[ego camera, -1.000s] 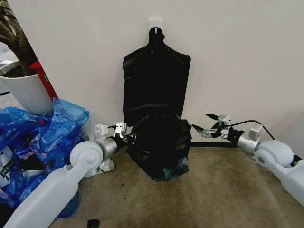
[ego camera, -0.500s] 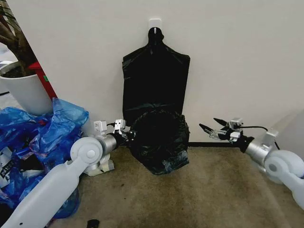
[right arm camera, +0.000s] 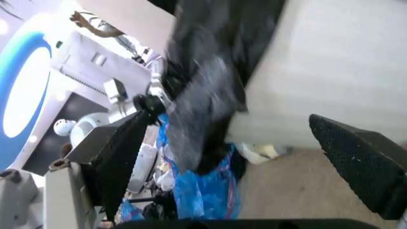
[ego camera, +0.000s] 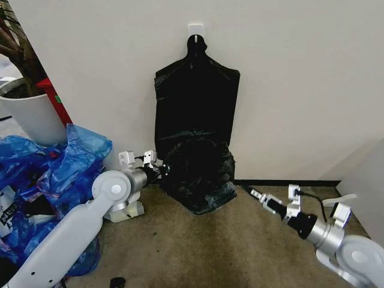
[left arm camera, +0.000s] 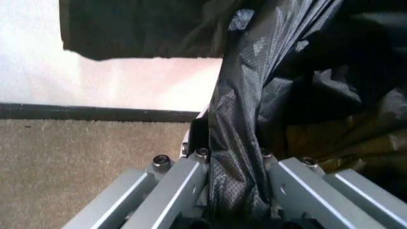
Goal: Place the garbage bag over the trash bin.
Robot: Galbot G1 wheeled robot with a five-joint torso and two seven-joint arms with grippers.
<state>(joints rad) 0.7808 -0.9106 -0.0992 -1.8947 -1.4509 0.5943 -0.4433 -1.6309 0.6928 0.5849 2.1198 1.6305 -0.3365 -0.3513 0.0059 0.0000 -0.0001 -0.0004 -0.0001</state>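
The garbage bag (ego camera: 199, 175) is wrinkly and black and hangs in the air in front of the wall. It has no trash bin in it. My left gripper (ego camera: 161, 171) is at the bag's left edge, shut on a fold of the film. In the left wrist view that fold (left arm camera: 237, 157) runs down between the two metal fingers (left arm camera: 173, 191). My right gripper (ego camera: 258, 195) hangs low over the carpet, to the right of the bag and apart from it. It is open, with its dark pads (right arm camera: 359, 164) wide apart and nothing between them.
A flat black bundle (ego camera: 195, 96) hangs from a wall hook right behind the bag. Blue plastic bags (ego camera: 57, 171) pile up at the left, beside a large white plant pot (ego camera: 30, 117). A small dark object (ego camera: 117, 281) lies on the near carpet.
My right gripper has pulled away from the bag's right side, dropping down and back toward me. My left gripper keeps its hold on the bag's left edge.
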